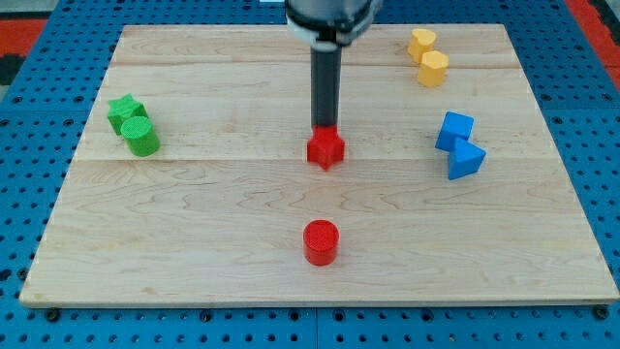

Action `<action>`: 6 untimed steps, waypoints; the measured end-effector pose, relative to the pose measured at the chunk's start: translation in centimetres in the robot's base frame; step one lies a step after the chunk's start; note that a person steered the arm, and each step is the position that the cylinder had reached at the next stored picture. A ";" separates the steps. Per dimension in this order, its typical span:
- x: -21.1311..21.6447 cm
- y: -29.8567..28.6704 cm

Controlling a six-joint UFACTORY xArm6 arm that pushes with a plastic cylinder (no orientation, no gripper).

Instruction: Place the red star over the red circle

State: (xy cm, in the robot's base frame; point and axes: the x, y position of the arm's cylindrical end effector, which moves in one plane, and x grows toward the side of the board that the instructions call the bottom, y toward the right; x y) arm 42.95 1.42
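Note:
The red star (325, 148) lies near the middle of the wooden board (223, 204). The red circle (321, 241) lies straight below it, toward the view's bottom, a clear gap apart. My tip (325, 129) is at the star's top edge, touching it or just behind it. The dark rod rises from there to the view's top.
A green star (124, 110) and a green cylinder (141, 136) touch at the view's left. Two yellow blocks (427, 56) sit at the top right. A blue cube (454, 130) and a blue triangle (466, 159) sit at the right.

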 end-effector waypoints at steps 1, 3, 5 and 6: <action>3.6 -0.3; 7.7 8.3; 8.6 1.3; 5.7 -6.5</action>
